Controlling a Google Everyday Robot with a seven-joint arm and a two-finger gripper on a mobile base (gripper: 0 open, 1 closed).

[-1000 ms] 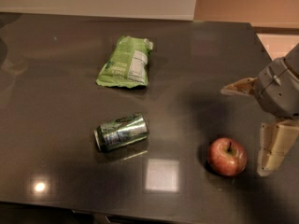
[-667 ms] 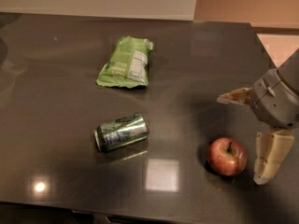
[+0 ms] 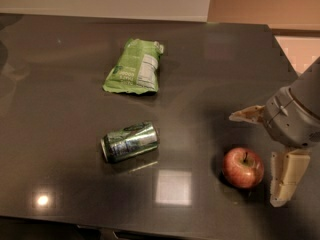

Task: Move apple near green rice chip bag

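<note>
end effector (image 3: 255, 159) low over the surface (image 3: 210, 74), fingers spread wide, gripping nothing. apple (image 3: 243, 167) rests just to its left, not yet grasped. green rice chip bag (image 3: 134, 66) lies well apart, further left and beyond. whole transfer is left to do.

**Glossy table, mixed finishes**

The dark grey table (image 3: 60, 134) is smooth and mirrors the lights. The light-green crinkled rice chip bag (image 3: 131, 69) looks like plastic film. The green metal drink can (image 3: 130, 141) gleams. The small red apple (image 3: 243, 167) has smooth, faintly shiny skin. Just right of it, the end effector (image 3: 266, 148) shows matt cream plastic fingers (image 3: 286, 176).
</note>
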